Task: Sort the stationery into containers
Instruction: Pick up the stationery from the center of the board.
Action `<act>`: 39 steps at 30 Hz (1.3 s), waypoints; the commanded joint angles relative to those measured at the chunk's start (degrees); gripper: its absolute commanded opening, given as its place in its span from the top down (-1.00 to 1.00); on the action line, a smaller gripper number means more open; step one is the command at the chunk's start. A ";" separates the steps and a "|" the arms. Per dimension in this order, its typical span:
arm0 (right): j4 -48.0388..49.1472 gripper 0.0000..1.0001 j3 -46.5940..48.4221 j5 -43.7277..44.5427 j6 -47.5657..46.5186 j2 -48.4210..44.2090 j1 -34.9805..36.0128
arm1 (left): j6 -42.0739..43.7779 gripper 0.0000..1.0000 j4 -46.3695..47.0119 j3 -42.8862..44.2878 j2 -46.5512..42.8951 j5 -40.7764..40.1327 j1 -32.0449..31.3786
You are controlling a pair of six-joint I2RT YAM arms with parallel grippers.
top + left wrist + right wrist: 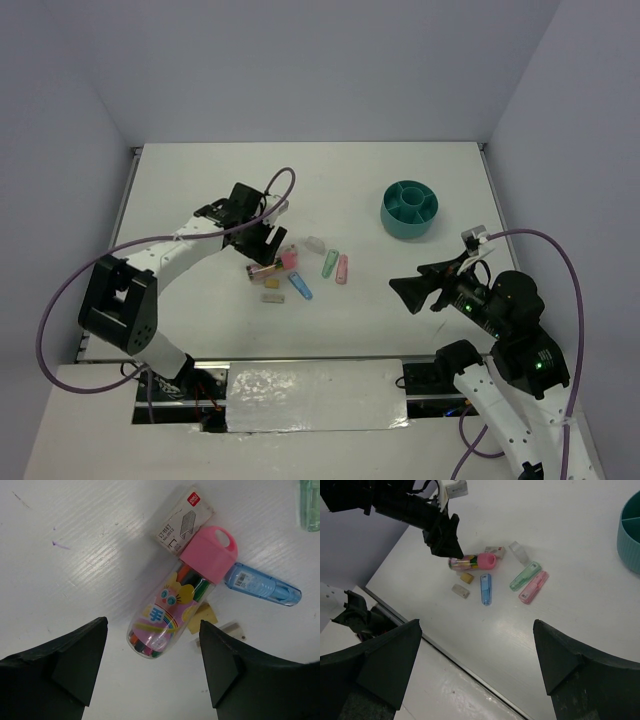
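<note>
**Left end effector open astride the pink-capped case**

The left end effector hangs low over the worktop. Its jaws stand wide apart on either side of the pink-capped clear case and grip nothing. The case lies flat, its cap against a small staple box and just beside a blue capsule. The right end effector is fully open and empty, well apart from the items. The teal tub sits at the far right.

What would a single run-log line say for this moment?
left gripper: open, above pink-capped case | right gripper: open, empty, apart from items | teal tub: no items visible inside
</note>
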 commanded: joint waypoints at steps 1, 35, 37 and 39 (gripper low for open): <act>4.00 -0.99 -0.58 -1.30 0.51 -0.51 0.07 | 0.61 -0.71 2.40 -0.69 1.51 -1.24 -0.38; 0.66 -0.99 3.11 -0.51 -0.10 -1.30 -0.02 | -0.18 0.72 0.47 -2.27 2.58 -4.41 -5.48; 1.18 -0.99 2.94 -0.77 0.25 -0.77 -0.02 | 0.26 1.00 0.21 -2.10 -0.40 -3.01 -5.57; 2.76 -0.99 2.24 -1.03 0.69 -0.33 -0.02 | 0.61 1.00 0.03 -1.83 -2.78 -1.60 -5.92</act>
